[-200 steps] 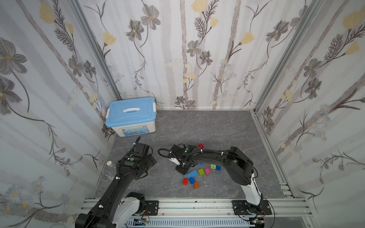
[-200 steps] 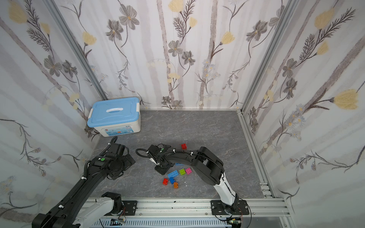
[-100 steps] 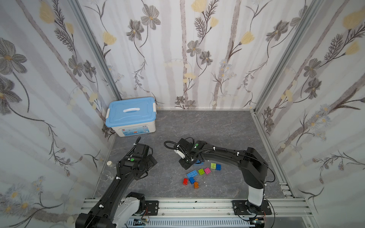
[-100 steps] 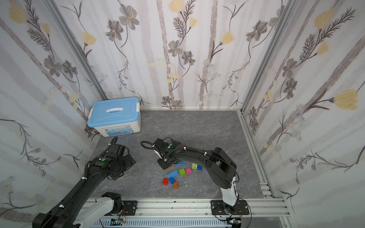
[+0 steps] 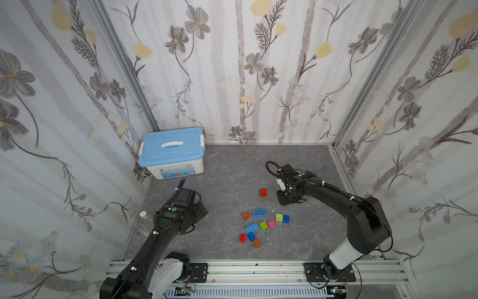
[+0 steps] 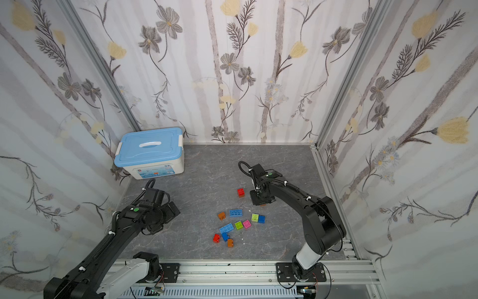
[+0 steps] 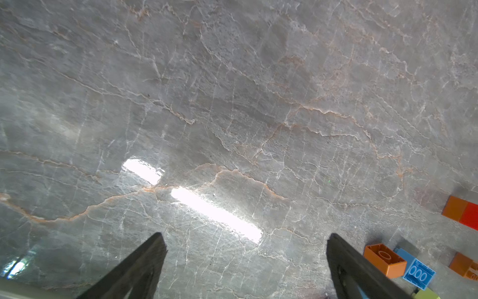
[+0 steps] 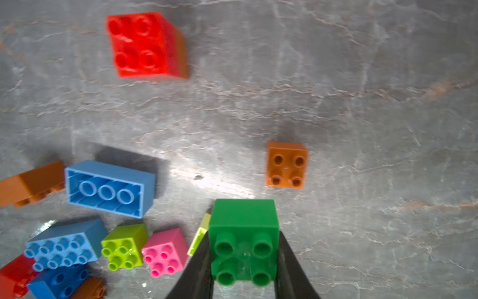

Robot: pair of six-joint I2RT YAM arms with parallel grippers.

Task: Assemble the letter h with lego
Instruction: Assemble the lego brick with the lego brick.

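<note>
My right gripper [image 8: 244, 259] is shut on a green lego brick [image 8: 243, 240], studs facing the camera, held above the floor. An orange brick [image 8: 286, 164] lies just beyond it. In both top views this gripper [image 5: 287, 199] [image 6: 260, 199] hangs right of a lone red brick [image 5: 263, 192] [image 6: 240, 192], and the green brick is hidden. Several loose bricks lie nearer the front: light-blue [image 5: 259, 212], lime [image 5: 279, 217], pink [image 5: 271, 223], orange [image 5: 256, 242]. My left gripper [image 7: 245, 235] [image 5: 199, 209] is open over bare floor, left of the bricks.
A white storage box with a light-blue lid [image 5: 172, 152] stands at the back left corner. A small white cap [image 5: 143, 214] lies by the left wall. A metal rail [image 5: 258, 266] runs along the front edge. Patterned walls close in three sides.
My right gripper has swung to the right, from left of the red brick to right of it. The left arm and the loose bricks have stayed put.
</note>
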